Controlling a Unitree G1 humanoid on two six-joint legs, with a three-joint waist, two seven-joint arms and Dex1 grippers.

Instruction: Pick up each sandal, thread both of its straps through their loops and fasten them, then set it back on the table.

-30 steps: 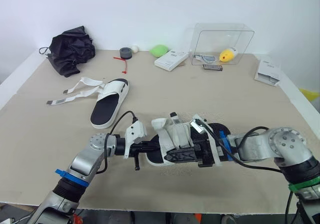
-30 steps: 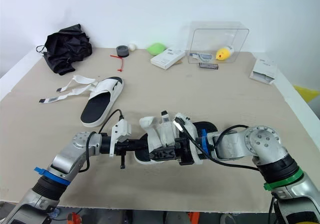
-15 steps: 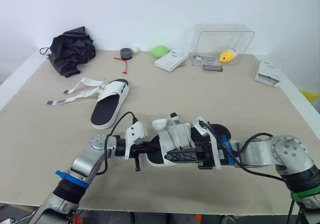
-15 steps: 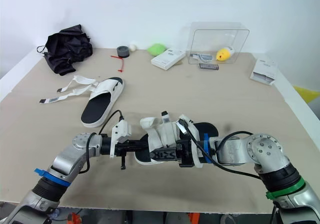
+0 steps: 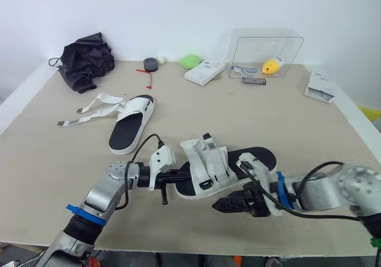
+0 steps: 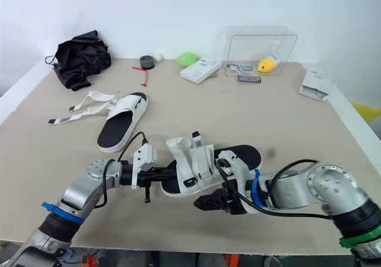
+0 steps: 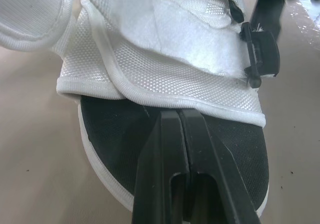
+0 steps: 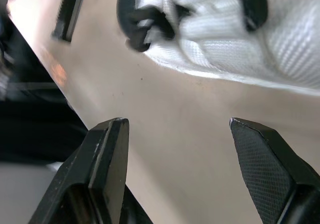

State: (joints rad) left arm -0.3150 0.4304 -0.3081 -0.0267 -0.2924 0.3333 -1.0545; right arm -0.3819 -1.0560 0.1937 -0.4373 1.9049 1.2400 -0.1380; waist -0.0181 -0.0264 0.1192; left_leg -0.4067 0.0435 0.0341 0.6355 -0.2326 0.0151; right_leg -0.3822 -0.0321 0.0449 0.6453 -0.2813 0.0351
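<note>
The near white sandal with a black sole lies at the table's front middle, its straps folded across the upper. My left gripper lies shut on its toe end; the left wrist view shows the fingers closed on each other on top of the sole. My right gripper stands open just in front of the sandal, apart from it, with bare table between its fingertips. The second sandal lies farther back on the left, its straps loose on the table.
A black cloth bundle sits at the back left. Along the back are a tape roll, a green object, a white box and a clear box holding a yellow item. A white booklet lies far right.
My right gripper has drawn back from the near sandal toward the table's front edge, open as before. The left gripper has stayed shut and in place.
</note>
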